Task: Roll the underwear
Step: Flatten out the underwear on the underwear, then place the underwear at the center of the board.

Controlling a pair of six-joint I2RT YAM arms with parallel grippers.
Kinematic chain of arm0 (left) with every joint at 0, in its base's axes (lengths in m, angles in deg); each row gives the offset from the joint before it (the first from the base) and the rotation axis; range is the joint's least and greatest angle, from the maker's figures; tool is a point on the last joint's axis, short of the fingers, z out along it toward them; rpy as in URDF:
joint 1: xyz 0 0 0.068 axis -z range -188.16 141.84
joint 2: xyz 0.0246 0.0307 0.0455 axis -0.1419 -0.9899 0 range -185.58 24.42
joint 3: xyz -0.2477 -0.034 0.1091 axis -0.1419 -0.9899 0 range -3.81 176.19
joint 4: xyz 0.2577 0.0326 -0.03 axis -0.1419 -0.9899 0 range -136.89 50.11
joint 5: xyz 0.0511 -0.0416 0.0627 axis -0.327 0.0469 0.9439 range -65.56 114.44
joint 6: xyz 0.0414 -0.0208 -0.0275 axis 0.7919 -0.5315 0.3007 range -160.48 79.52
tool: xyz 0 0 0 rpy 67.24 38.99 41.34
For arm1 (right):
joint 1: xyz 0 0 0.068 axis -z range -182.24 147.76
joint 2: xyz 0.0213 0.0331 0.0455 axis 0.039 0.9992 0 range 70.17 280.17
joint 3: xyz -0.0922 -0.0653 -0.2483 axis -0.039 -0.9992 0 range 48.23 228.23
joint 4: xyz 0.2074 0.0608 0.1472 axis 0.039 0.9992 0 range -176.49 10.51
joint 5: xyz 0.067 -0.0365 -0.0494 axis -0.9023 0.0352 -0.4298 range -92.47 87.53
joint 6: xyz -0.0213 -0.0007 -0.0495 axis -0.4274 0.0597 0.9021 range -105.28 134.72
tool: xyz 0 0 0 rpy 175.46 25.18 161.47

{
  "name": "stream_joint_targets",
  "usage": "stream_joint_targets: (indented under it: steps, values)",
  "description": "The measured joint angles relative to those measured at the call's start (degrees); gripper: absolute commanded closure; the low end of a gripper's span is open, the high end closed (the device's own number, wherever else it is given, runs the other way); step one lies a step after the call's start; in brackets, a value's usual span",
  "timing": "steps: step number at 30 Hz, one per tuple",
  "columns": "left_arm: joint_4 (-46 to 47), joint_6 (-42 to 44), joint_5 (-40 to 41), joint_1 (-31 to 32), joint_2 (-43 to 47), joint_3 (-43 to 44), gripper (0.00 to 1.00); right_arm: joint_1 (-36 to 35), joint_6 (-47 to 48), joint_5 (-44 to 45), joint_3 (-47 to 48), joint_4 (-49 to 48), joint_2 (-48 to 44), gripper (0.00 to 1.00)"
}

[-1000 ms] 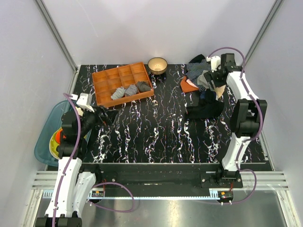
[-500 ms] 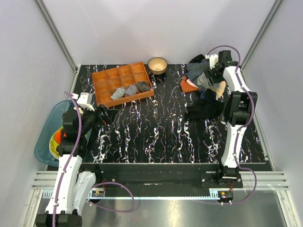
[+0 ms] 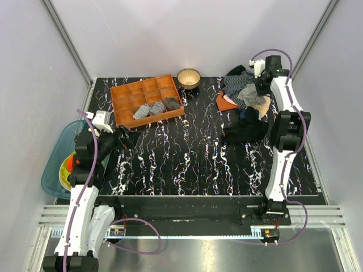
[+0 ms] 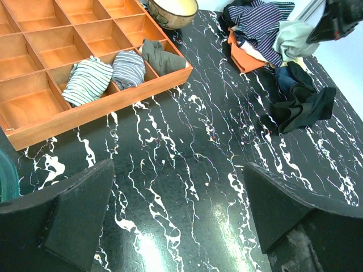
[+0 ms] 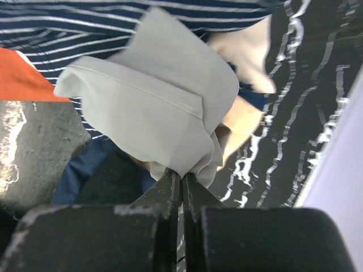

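Note:
The underwear (image 5: 153,107) is a plain pale grey cloth on top of the clothes pile at the back right. In the top view the underwear (image 3: 251,94) lies over navy-striped and beige cloth. In the left wrist view the underwear (image 4: 295,37) shows at the top right. My right gripper (image 5: 182,174) is shut on a bunched edge of it, and the same right gripper (image 3: 263,88) reaches down over the pile. My left gripper (image 4: 177,170) is wide open above bare tabletop. In the top view the left gripper (image 3: 128,137) hangs at the left, far from the pile.
An orange compartment tray (image 3: 150,119) at the back left holds three rolled garments (image 3: 157,107). A wooden bowl (image 3: 188,77) stands by its back right corner. The pile also has a navy-striped garment (image 3: 234,83), an orange cloth (image 3: 225,103) and a black garment (image 3: 245,131). A teal bin (image 3: 55,165) sits off the left edge.
My right gripper has gone from open to shut, pinching the grey cloth's edge, and its wrist has shifted slightly toward the back right. The left arm has not moved.

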Motion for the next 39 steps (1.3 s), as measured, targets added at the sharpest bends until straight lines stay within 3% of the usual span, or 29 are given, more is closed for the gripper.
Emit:
stream_joint_targets:
  steps: [10,15,19,24,25,26,29,34,39]
  values:
    - [0.0,0.0,0.0,0.0,0.0,0.0,0.01,0.7,-0.1,-7.9,-0.7,0.1,-21.8,1.00]
    - [0.0,-0.1,-0.1,0.0,0.0,0.0,0.01,-0.5,-0.3,-18.5,-10.1,0.6,-36.7,1.00]
    - [0.0,-0.1,-0.7,0.0,0.0,0.0,0.01,-8.4,0.5,-24.9,-22.9,1.6,-46.8,1.00]
    - [0.5,-0.3,-2.8,0.0,-0.7,0.0,0.01,-19.6,-0.7,-33.2,-36.3,1.4,-50.6,0.96]
    - [0.7,-0.4,-3.5,-0.1,-0.9,0.0,0.01,-20.0,-1.6,-35.0,-38.7,0.6,-50.3,0.89]
    - [1.0,-0.6,-4.5,-0.1,-1.1,0.0,0.01,-20.0,-2.3,-36.1,-40.6,-0.1,-49.8,0.71]
    - [2.7,-1.2,-7.9,-0.1,-1.7,-0.3,0.01,-20.0,-4.5,-37.7,-45.5,-2.4,-44.9,0.42]
    - [5.7,-1.6,-14.4,0.7,-4.6,-0.9,0.03,-19.9,-4.7,-34.3,-50.5,-3.4,-35.3,0.36]
    - [6.0,-0.6,-17.0,7.5,-8.0,-1.2,0.07,-19.9,0.3,-35.7,-55.4,-3.2,-38.3,0.36]
